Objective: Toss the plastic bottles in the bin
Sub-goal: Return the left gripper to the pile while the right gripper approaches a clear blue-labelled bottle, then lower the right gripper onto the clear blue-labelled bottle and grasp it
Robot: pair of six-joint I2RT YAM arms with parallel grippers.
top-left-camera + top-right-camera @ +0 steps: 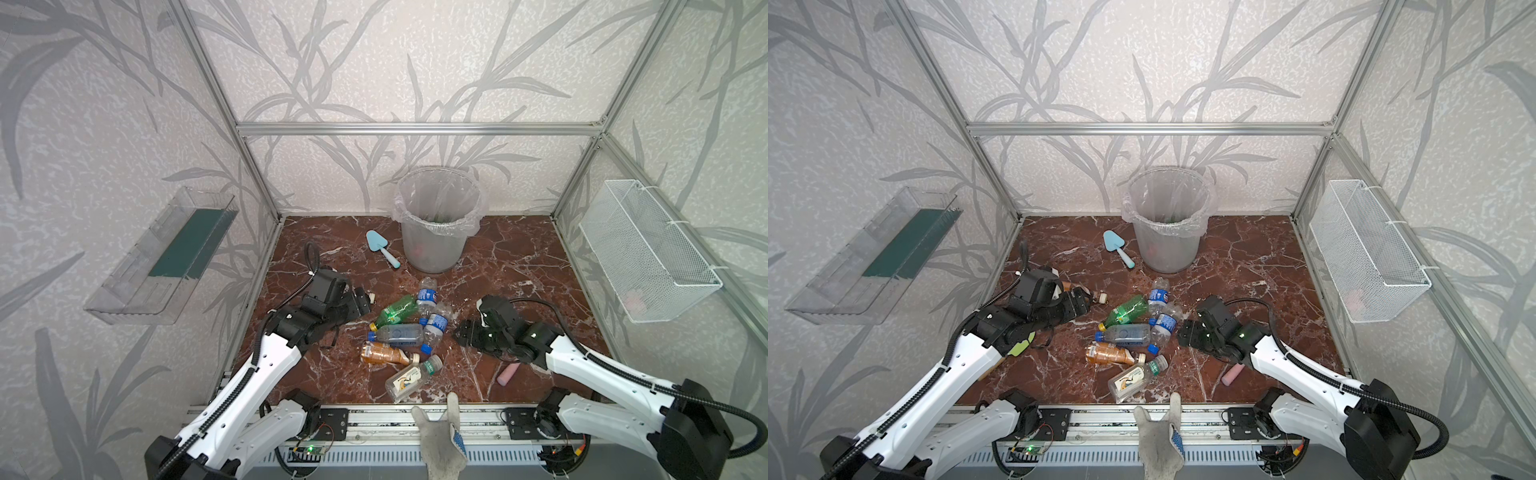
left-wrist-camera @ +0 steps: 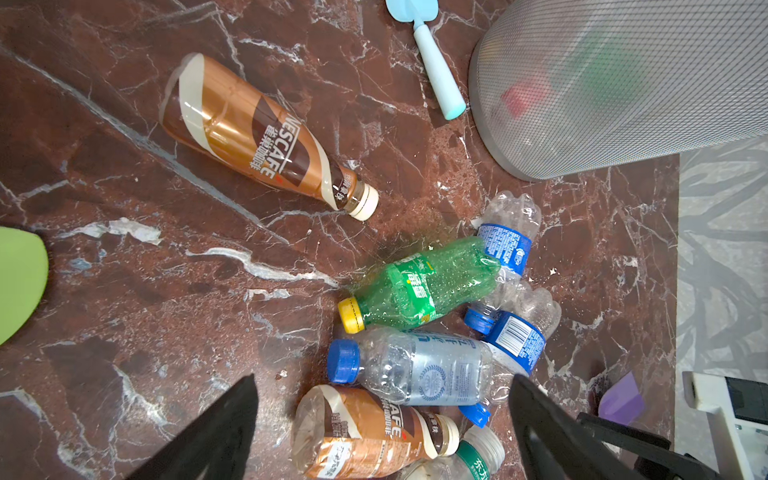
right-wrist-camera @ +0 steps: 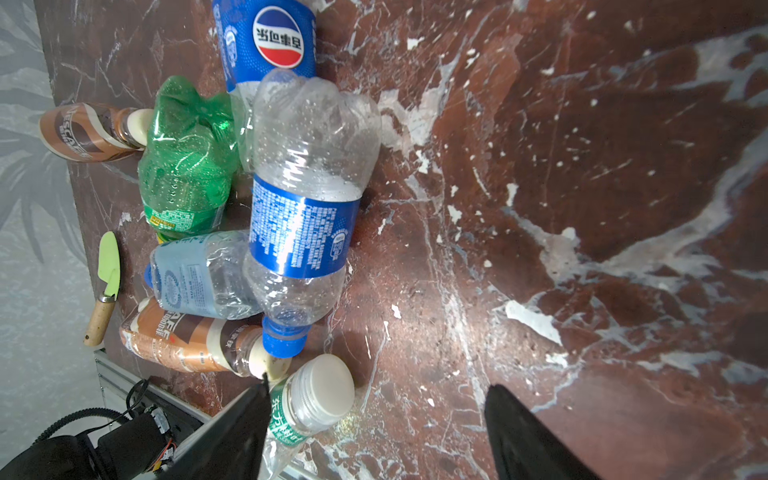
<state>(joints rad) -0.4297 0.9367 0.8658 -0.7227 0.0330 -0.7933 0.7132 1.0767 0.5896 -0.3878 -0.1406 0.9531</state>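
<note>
The left gripper (image 2: 382, 378) is spread wide and empty, aimed low at the plastic bottles (image 1: 399, 332) from their left, its white forearm slanting in from the front-left mount. The right gripper (image 3: 378, 386), jaws apart on nothing, faces the heap from the right, one finger beside a white-capped bottle (image 3: 320, 395). The bottles lie clustered mid-worktop (image 1: 519, 257), and the bin (image 1: 432, 253) stands upright behind them.
</note>
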